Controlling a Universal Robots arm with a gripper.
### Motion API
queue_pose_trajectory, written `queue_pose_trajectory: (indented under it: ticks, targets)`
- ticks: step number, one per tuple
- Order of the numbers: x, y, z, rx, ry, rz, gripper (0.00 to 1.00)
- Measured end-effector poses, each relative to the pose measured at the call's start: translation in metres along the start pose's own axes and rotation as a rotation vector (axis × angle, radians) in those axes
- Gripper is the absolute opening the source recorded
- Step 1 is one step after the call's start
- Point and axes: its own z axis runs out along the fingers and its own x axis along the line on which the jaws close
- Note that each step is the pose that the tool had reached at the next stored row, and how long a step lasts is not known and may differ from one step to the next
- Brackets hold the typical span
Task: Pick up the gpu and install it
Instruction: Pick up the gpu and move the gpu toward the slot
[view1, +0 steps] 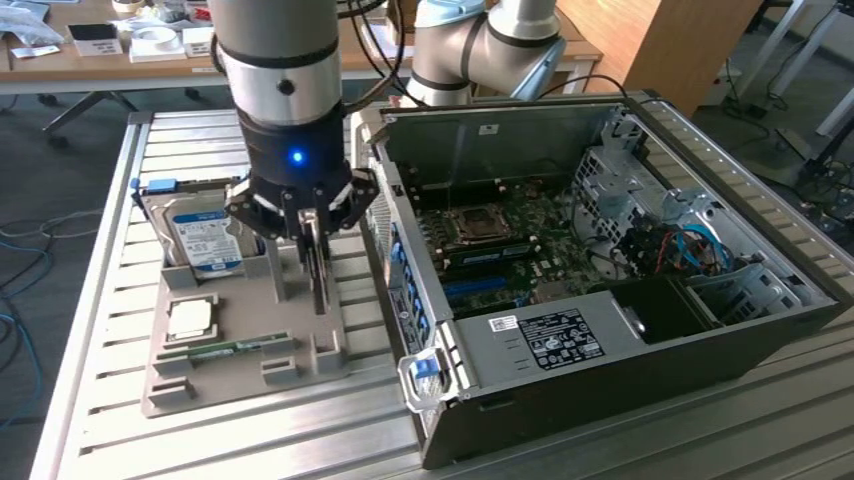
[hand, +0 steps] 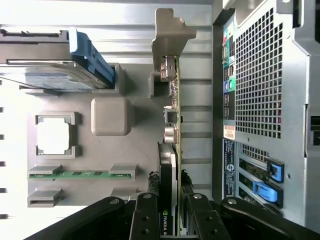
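**Parts tray stock, gpu in my pincer**

1. My pincer (view1: 312, 240) (hand: 171, 200): clenched on the gpu (view1: 319, 275) (hand: 169, 165), with a finger (hand: 147, 217) against each flat face.
2. Gpu: held upright, clear above the grey parts tray (view1: 234, 385) (hand: 135, 150). I grip it at the end away from its pale metal bracket (hand: 167, 30). It has left its slot.
3. Green memory stick (view1: 227, 350) (hand: 82, 174): standing on its long edge in its clips on the tray, apart from the gpu.
4. Processor chip (view1: 191, 318) (hand: 52, 136): seated in a square pocket beside the memory stick.
5. Hard drive (view1: 203, 240) (hand: 45, 75): propped on edge at the tray's far end, with a blue-white label.
6. Slatted metal counter (view1: 107, 440): carries the tray and, just beside it on the exterior view's right, the open computer case (view1: 587, 330) (hand: 260, 75).
7. Motherboard (view1: 494, 240): exposed inside the case.
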Motion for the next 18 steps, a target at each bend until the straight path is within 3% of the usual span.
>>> queue_pose_trajectory:
  ticks: [11, 18]
  targets:
    - [-0.001, 0.0013, -0.0298, 0.0000, 0.0000, 0.000, 0.27]
    - [-0.001, 0.0014, -0.0314, 0.0000, 0.0000, 0.000, 0.27]
